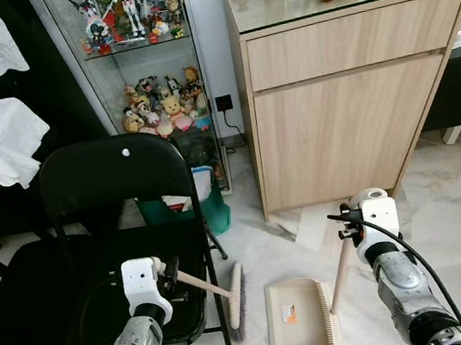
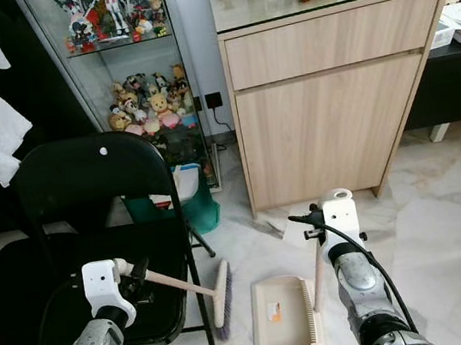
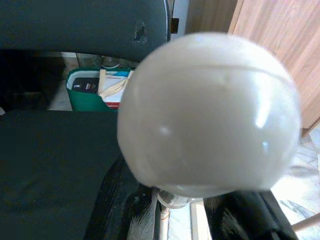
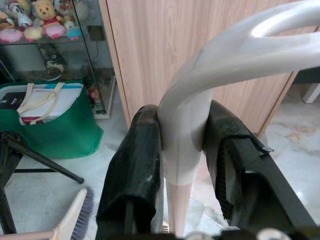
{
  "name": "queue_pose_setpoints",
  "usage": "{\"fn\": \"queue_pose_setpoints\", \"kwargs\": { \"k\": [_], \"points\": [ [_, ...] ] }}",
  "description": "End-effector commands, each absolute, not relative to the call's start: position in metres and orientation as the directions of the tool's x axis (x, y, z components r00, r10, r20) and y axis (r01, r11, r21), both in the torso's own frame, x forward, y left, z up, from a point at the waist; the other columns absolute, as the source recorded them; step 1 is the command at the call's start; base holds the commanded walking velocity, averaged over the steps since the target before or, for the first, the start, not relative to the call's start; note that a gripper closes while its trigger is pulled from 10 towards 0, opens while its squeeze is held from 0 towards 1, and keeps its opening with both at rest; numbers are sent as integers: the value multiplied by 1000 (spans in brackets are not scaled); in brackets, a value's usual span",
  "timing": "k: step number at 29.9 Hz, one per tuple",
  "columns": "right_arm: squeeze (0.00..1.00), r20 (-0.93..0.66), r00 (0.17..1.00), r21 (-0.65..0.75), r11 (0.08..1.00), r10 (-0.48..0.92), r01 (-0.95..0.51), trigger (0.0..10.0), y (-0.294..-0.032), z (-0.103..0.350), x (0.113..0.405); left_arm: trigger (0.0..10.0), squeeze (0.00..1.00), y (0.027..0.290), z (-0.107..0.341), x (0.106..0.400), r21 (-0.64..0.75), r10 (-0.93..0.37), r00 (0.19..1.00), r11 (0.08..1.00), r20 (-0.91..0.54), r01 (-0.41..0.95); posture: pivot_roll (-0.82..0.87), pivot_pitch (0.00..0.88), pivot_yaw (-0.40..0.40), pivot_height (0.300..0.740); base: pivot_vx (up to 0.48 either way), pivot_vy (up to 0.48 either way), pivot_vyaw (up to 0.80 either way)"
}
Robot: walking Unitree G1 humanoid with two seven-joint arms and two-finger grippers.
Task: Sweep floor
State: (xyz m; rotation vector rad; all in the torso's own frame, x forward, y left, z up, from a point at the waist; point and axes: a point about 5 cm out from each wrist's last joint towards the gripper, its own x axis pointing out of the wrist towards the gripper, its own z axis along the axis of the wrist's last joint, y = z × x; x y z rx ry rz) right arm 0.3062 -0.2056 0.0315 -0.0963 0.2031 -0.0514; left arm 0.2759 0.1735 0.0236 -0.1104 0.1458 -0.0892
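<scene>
My left gripper is shut on the cream handle of a small broom, just in front of the black chair seat. The handle slopes down to the right, and the bristle head rests on the marble floor. The handle's rounded white end cap looms close in the left wrist view. My right gripper is shut on the upright handle of the beige dustpan, whose pan lies flat on the floor right of the broom head. The black fingers clamp the white handle top.
A black folding chair stands at my left, its leg next to the broom head. Ahead is a wooden cabinet with cups on top, a glass case of figurines, and a green bag on the floor. Open marble floor lies to the right.
</scene>
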Motion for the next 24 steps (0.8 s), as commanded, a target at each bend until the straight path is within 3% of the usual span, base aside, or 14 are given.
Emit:
{"fn": "queue_pose_setpoints", "kwargs": {
  "k": [1,24],
  "points": [
    [0,-194,979,-84,995,-60,45,10000,-203,33,308,10000,0,181,28,277,-80,-76,988,995,-132,66,-116,0,88,740,0,-285,0],
    [0,-190,980,-88,995,-63,47,10000,-204,36,311,10000,0,182,28,277,-95,-52,990,995,-129,39,-111,0,70,740,0,-265,0]
  ]
}}
